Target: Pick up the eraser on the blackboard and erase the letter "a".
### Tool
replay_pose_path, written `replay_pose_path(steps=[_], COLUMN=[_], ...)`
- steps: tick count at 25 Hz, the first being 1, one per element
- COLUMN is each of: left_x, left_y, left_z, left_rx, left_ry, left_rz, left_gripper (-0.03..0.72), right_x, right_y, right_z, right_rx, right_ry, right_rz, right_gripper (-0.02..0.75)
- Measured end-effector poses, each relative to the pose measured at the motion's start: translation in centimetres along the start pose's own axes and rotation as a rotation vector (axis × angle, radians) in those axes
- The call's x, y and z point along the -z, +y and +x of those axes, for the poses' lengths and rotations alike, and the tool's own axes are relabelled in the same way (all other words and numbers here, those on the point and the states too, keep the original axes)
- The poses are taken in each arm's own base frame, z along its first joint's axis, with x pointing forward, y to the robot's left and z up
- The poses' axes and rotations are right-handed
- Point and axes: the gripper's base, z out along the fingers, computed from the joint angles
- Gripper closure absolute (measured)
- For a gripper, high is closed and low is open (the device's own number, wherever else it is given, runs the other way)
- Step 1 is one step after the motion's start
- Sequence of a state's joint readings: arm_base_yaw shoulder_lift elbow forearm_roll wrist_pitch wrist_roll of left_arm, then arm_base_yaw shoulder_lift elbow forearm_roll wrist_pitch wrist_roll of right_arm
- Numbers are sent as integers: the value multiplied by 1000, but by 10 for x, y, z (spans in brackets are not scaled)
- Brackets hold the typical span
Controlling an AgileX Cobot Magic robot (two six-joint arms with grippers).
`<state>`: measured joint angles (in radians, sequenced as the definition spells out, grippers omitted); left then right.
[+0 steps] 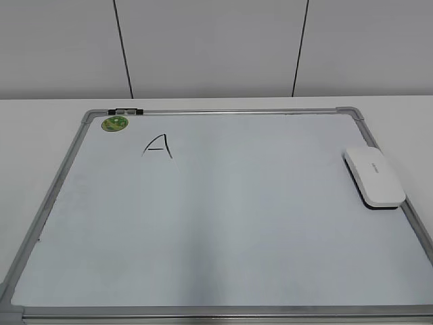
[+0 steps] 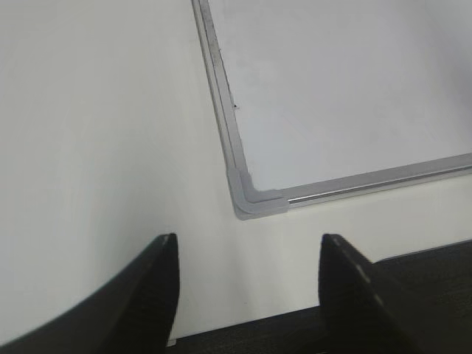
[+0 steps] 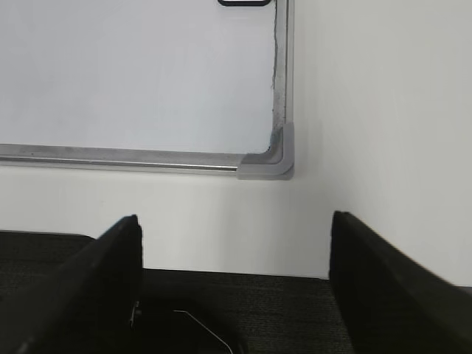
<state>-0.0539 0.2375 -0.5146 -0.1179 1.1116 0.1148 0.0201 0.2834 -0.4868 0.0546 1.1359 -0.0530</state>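
Note:
The blackboard [image 1: 223,112] is a white board in a silver frame, lying flat on the table. The white eraser [image 1: 374,177] lies on its right edge, dark felt down. Only an angular capital "A" [image 1: 157,145] is written at the upper left; no lowercase letter "a" shows. Neither gripper appears in the exterior view. My left gripper [image 2: 248,240] is open and empty over the table, just off the board's near left corner [image 2: 254,203]. My right gripper [image 3: 236,217] is open and empty, just off the near right corner [image 3: 273,166]. A dark sliver of the eraser [image 3: 243,2] shows at the top of the right wrist view.
A round green sticker [image 1: 115,123] and a small black clip [image 1: 125,111] sit at the board's far left corner. White table surrounds the board. A dark table front edge [image 3: 295,310] lies under both grippers. A white panelled wall stands behind.

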Motion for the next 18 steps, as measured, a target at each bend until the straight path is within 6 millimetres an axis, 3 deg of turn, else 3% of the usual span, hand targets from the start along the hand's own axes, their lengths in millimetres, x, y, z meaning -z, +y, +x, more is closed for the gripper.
replay_pose_path(steps=[18], left_x=[-1], left_y=[0], left_z=[-1], left_rx=[0], left_ry=[-11], left_rz=[-1], left_gripper=[245], right_x=[0], right_y=[0], right_z=[0], right_rx=[-5], right_ry=[0], right_rz=[-2], right_gripper=[162])
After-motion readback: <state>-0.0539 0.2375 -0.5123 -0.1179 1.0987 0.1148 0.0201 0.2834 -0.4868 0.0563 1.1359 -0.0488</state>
